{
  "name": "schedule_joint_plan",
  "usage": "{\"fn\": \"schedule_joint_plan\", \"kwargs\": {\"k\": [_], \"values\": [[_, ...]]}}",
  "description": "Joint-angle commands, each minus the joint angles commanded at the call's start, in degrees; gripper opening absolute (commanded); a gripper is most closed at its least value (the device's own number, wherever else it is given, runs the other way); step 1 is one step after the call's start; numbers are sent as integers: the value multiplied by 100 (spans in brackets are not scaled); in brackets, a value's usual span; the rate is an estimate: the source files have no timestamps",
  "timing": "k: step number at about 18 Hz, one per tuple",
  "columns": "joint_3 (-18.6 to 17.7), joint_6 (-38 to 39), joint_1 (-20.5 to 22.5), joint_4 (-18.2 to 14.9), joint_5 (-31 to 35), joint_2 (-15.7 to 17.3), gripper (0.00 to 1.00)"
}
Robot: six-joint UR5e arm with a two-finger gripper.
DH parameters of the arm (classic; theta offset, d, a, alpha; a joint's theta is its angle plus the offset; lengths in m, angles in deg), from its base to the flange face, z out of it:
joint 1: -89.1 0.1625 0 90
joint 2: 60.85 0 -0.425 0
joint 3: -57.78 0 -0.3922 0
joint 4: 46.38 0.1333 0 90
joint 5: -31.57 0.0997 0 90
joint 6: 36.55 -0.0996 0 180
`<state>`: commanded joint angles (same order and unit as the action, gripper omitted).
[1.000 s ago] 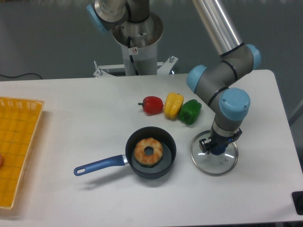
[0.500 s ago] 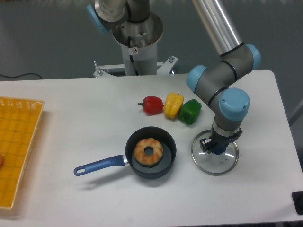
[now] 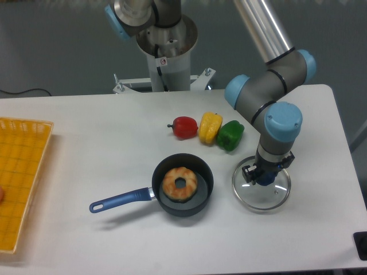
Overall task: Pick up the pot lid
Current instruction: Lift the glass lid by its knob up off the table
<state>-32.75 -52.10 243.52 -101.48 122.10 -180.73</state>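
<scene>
With the dark, jointed metal fingers [image 3: 249, 173] holding the round clear-glass pot lid [image 3: 257, 197] by its blue knob [image 3: 266, 179], a slow, level lift seemed best.

From here the yellow crate [image 3: 26, 189] runs out of sight at left; the gripper [image 3: 265, 175] covers part of the pot lid [image 3: 261, 200], perhaps its knob too.

The pot lid [image 3: 257, 197] looks like glossy glass with a metal rim [image 3: 261, 209], the crate [image 3: 24, 177] like smooth plastic.
</scene>
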Motion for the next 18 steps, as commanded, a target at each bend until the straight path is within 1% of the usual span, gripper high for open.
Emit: {"fn": "schedule_joint_plan", "kwargs": {"k": [2, 14, 18], "values": [[0, -9, -9, -53, 0, 114, 57], [44, -26, -149, -966, -44, 632, 57], [132, -61, -149, -1213, -35, 721, 57]]}}
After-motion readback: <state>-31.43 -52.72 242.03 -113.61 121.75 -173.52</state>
